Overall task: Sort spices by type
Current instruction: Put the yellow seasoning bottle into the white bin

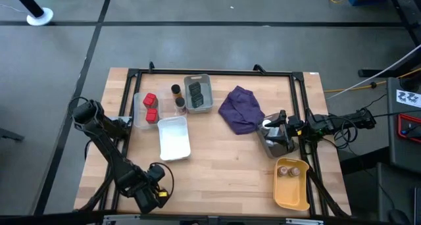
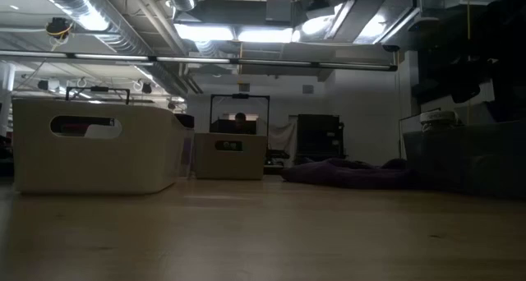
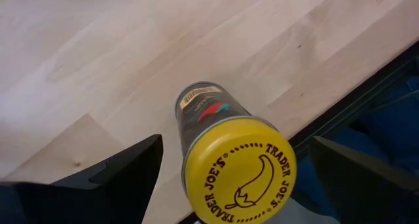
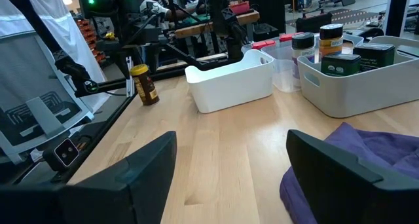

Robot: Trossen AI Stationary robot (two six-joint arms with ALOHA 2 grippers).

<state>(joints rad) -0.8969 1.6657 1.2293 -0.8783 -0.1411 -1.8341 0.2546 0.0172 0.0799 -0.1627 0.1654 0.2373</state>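
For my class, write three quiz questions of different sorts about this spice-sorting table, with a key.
1. True or false: the yellow-lidded jar sits between the left gripper's open fingers.
2. Which tray holds the red tins? A grey tray B clear tray C yellow tray
3. Fill in: the right gripper waits beside the ______ cloth.

Key: 1 true. 2 B, the clear tray; the grey tray holds dark tins, the yellow tray two small jars. 3 purple.

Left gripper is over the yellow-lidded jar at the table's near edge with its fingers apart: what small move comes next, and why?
Probably lower and close. The left gripper is open with the yellow-lidded jar standing upright between its fingers, not yet gripped, near the table edge. The right gripper waits open by the purple cloth.
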